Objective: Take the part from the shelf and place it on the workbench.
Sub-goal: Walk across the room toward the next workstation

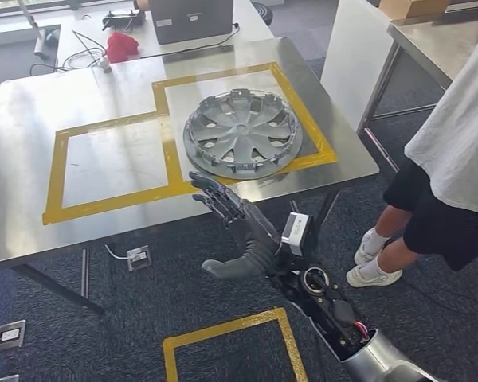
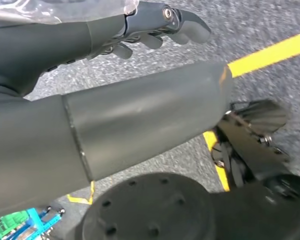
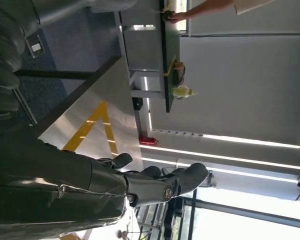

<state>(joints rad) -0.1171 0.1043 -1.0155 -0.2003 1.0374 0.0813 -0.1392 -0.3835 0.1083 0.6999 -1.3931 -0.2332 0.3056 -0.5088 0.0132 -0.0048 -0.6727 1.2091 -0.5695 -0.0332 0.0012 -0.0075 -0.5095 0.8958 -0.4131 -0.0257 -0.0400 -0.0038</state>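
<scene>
Fingers of the right hand [image 1: 240, 231] are spread and hold nothing, at six o'clock of the hubcap [image 1: 242, 132]. The hubcap already lies on the workbench [image 1: 104, 103], so placing looks done. The left hand [image 2: 156, 30] hangs with nothing in it, fingers loosely extended.

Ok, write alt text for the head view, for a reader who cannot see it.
A round grey plastic wheel cover lies flat on a steel workbench, inside a yellow tape outline. The robot's dark right hand hangs empty near the bench's front edge, fingers apart, and a person's legs stand at the right on blue carpet.

Head view looks down on the workbench [image 1: 104, 143] from high; right wrist view, turned sideways, shares its yellow tape [image 3: 89, 127]; left wrist faces carpet [image 2: 254, 20]
</scene>
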